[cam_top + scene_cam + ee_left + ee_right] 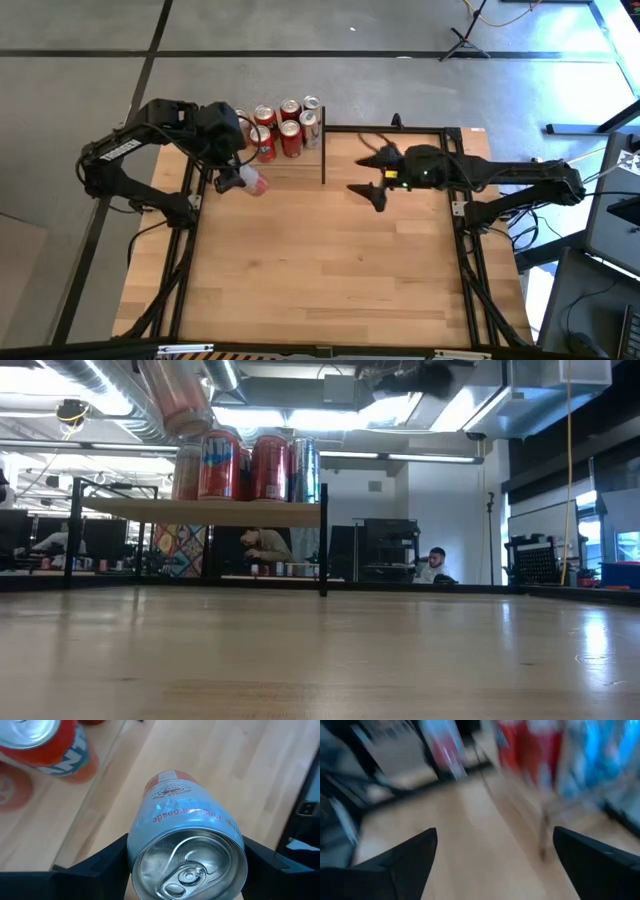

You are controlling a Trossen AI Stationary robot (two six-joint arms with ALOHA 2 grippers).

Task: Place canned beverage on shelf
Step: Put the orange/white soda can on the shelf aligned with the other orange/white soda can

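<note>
Carrying a pale blue can (187,850) toward the right gripper, left arm at work.

Left gripper (243,181) pinches the can across its body, one dark finger on each side; can tilted, lid toward the wrist camera, held in the air off the tabletop (320,260), just beside the shelf's front edge. Shelf already carries a cluster of red and silver cans (285,125) toward its back. Right gripper (372,176) moves over the table near the shelf's right post, fingers spread, nothing between them. Step in hand, as I judge it: handover to the right gripper. Next move likely calls for closing the right gripper on the can and taking it from the left without nudging the standing cans.
</note>
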